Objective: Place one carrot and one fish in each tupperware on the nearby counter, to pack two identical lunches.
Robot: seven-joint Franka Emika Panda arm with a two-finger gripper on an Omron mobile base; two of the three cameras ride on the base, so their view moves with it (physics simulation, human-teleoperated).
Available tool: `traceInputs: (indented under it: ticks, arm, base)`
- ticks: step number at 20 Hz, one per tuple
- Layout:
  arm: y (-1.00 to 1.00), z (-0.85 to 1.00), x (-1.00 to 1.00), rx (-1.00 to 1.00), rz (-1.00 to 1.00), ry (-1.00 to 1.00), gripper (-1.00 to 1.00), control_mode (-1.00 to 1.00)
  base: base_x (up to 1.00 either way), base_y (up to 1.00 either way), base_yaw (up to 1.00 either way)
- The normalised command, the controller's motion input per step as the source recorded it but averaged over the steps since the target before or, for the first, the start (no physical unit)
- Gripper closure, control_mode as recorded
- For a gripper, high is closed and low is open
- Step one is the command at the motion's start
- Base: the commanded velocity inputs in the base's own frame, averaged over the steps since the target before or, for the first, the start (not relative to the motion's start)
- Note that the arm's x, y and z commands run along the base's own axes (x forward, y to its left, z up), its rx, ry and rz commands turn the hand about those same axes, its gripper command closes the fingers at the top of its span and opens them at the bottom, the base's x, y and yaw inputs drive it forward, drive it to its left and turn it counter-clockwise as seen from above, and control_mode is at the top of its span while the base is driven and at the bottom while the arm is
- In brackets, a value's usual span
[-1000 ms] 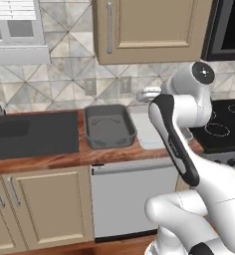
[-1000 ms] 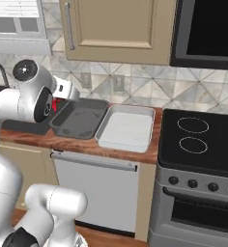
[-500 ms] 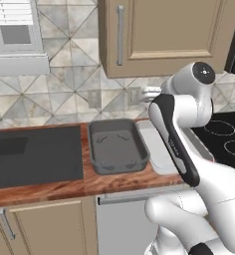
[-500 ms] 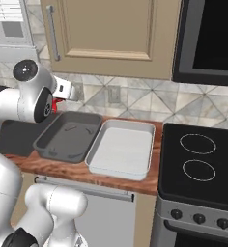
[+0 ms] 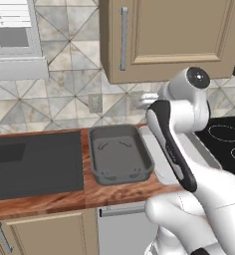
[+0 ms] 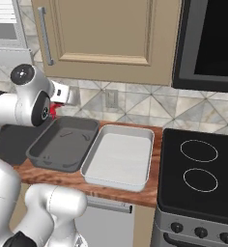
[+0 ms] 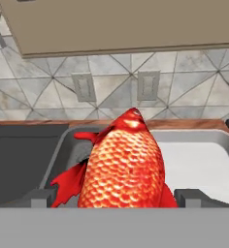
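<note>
Landmark: dark tray point(image 5: 119, 162), seated on the counter point(image 5: 50, 199).

Gripper point(image 7: 120, 198): jaws wide apart, the red fish point(image 7: 123, 169) filling the span between the two fingertips point(image 7: 39, 198). The fish sits between them, head pointing away from the camera, tail and fins toward it. Reads as a grip on a wide object; actual pad contact is hidden by the fish body.

Fish position: in the hand view it hangs above the seam where the dark tray meets the light tray point(image 7: 199, 164), overlapping both rims. In the right base view a bit of red point(image 6: 53, 112) shows at the hand, above and behind the dark tray's back left corner, clear of the tray floor.

Light tray point(image 6: 118, 157): just beside the dark tray on its stove side, long edges touching or nearly so; I cannot tell which. Its floor is bare white.

Dark tray interior point(image 6: 63, 144): only faint moulded marks visible on the floor.

Sink point(image 5: 32, 162): on the far side of the dark tray from the light tray, set into the same counter. Stove point(image 6: 198, 178): beyond the light tray.

Two wall outlets point(image 7: 85, 87) sit in the tiled backsplash behind the trays, under a beige wall cabinet point(image 6: 106, 38).
</note>
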Motion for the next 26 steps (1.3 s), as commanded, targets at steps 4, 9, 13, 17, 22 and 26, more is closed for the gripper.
traceInputs:
  ticks: [4,9,13,17,22,26]
  arm:
    - [0.23,-0.73,-0.08,-0.09,0.00,0.00,1.00,-1.00]
    - [0.27,-0.64,0.12,-0.02,0.00,0.00,1.00,-1.00]
    - [0.33,-0.47,0.19,0.00,0.00,0.05,1.00,-1.00]
    - [0.41,-0.22,0.20,0.09,0.00,0.09,1.00,-1.00]
    - [0.31,-0.18,0.22,0.07,0.00,0.15,1.00,-1.00]
    - [0.21,-0.29,0.17,0.00,0.00,0.06,1.00,-1.00]
  base:
    - [0.00,0.00,0.00]
    - [0.00,0.00,0.00]
    - [0.00,0.00,0.00]
    - [0.00,0.00,0.00]
    - [0.00,0.00,0.00]
    - [0.00,0.00,0.00]
